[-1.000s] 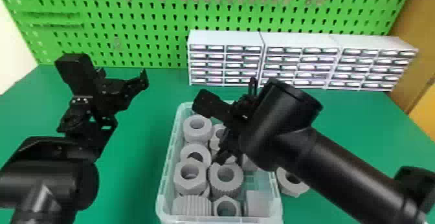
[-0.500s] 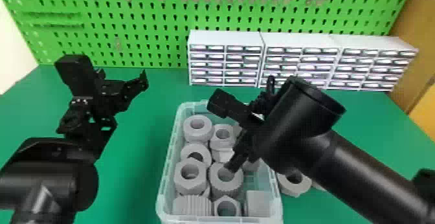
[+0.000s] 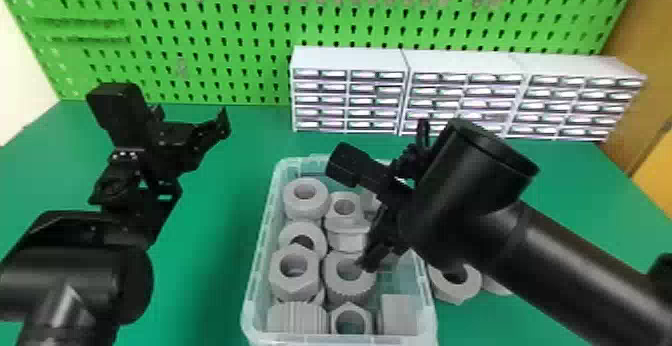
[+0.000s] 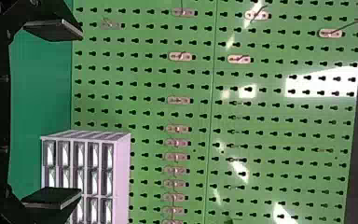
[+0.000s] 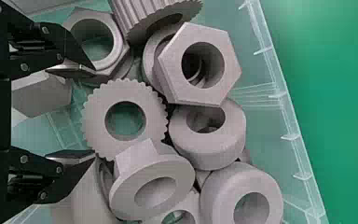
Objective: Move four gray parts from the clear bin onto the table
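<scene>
Plainly, the ridged gray part (image 5: 156,116) is in the clear bin (image 3: 264,240), our right gripper's (image 5: 93,112) half-parted, empty fingers about it; we should sink them evenly past the flanged nut (image 5: 125,189) before squeezing. Outside spreads the green table (image 3: 210,270), our left gripper (image 4: 80,113) gaping, empty, facing the pegboard (image 3: 225,70).

Head view. Clear bin (image 3: 254,270): near wall cut off, six o'clock. Outermost gray part (image 3: 495,286): largely hidden behind right arm (image 3: 565,265), four o'clock.
</scene>
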You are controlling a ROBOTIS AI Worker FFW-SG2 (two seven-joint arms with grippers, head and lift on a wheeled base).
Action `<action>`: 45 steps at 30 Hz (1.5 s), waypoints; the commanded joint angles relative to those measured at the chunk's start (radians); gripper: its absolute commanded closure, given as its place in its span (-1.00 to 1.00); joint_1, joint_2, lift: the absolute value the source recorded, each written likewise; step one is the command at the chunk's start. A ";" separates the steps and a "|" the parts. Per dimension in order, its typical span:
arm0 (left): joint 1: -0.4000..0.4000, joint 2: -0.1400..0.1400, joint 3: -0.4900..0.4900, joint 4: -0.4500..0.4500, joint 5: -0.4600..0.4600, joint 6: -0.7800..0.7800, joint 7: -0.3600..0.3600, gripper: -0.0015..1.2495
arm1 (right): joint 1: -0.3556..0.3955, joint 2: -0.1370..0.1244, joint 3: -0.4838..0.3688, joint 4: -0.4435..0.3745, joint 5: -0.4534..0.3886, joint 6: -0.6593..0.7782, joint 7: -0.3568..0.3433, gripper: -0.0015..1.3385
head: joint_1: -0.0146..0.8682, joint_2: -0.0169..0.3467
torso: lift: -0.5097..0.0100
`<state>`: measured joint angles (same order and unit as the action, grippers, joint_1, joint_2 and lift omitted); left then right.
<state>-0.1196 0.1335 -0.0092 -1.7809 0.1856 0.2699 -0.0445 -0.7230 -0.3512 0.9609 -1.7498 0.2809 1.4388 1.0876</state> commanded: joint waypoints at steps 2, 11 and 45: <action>0.000 0.000 -0.002 0.000 0.000 0.000 0.000 -0.83 | -0.003 0.001 0.004 0.000 0.001 0.000 0.000 -0.06 | 0.59 -0.76 | 0.77; 0.000 0.000 -0.002 0.000 0.000 0.000 0.000 -0.83 | -0.006 0.001 0.006 0.001 0.003 -0.001 0.000 -0.06 | 0.59 -0.76 | 0.77; -0.006 0.000 -0.015 0.006 0.000 0.000 0.000 -0.83 | -0.006 0.097 -0.002 0.069 0.130 -0.052 0.000 -0.06 | 0.59 -0.76 | 0.77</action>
<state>-0.1248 0.1334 -0.0227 -1.7749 0.1856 0.2700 -0.0445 -0.7282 -0.2841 0.9600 -1.7097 0.3932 1.4101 1.0876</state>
